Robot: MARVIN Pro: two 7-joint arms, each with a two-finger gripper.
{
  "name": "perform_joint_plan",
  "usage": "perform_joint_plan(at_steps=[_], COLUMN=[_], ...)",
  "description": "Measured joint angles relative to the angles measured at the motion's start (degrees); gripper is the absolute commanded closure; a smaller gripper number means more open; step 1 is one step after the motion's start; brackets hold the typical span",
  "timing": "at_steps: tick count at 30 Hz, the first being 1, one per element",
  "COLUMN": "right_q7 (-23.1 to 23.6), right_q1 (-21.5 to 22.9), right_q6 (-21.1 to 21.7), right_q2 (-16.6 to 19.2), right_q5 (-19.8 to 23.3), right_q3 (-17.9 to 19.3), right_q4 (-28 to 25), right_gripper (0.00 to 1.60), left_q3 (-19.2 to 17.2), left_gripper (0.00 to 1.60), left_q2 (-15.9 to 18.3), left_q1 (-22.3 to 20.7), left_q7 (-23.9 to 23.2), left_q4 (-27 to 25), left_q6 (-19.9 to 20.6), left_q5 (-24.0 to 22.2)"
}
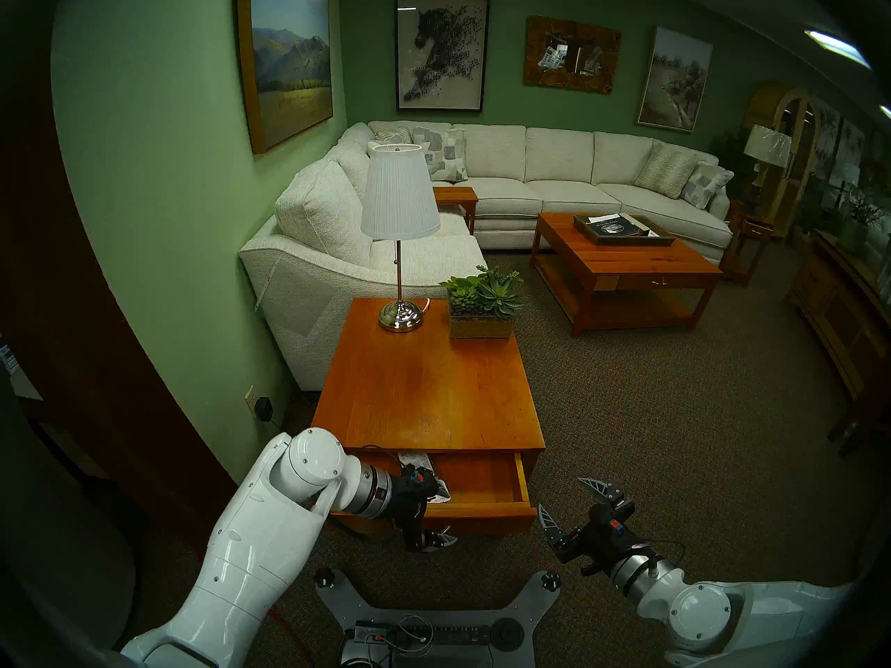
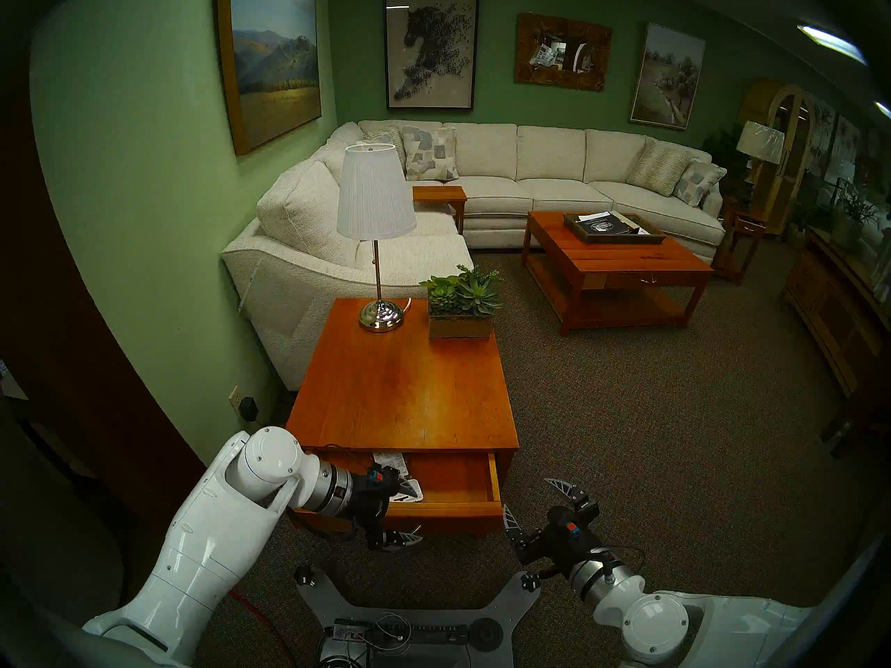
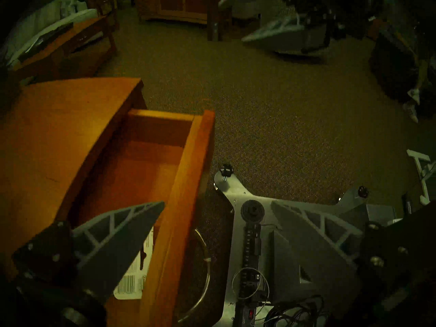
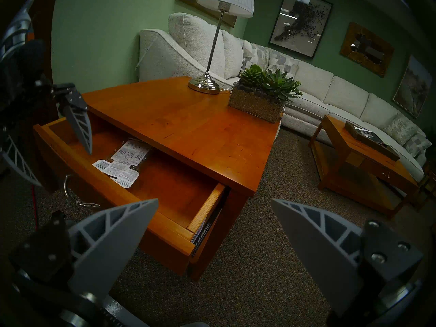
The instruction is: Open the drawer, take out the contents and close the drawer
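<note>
Drawer (image 4: pixel 169 189) of end table (image 1: pixel 424 387) pulled out, two blister packs (image 4: pixel 122 165) lying flat in its left half, partly under the tabletop. Left gripper (image 4: pixel 47 142) above drawer's left end, fingers spread, empty. Right gripper (image 1: pixel 571 510) off to the right over carpet (image 1: pixel 675 411), fingers apart, holding nothing.

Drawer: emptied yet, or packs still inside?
Not emptied. Two blister packs lie in the open drawer; left gripper open, holding nothing.
</note>
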Motion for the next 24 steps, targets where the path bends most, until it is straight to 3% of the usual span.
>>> perform_joint_plan(at_steps=[5, 10, 17, 24], right_q7=[0.00, 0.00, 0.00, 0.00], right_q1=[0.00, 0.00, 0.00, 0.00], right_q6=[0.00, 0.00, 0.00, 0.00], right_q2=[0.00, 0.01, 0.01, 0.01], right_q5=[0.00, 0.00, 0.00, 0.00], right_q3=[0.00, 0.00, 0.00, -0.01], right_q4=[0.00, -0.03, -0.03, -0.02], right_gripper=[0.00, 0.00, 0.00, 0.00], left_q3=[-1.83, -2.57, -3.23, -4.24], left_gripper=[0.00, 0.00, 0.00, 0.00], left_q2=[-0.51, -1.78, -4.34, -6.72], left_q1=[-1.32, -3.70, -7.63, -10.44], left_q7=[-3.08, -3.07, 4.08, 8.80], left_q4=[-1.34, 1.73, 8.46, 13.53], left_q6=[5.60, 12.37, 20.19, 24.78], left_q5=[-0.88, 1.24, 5.24, 7.46])
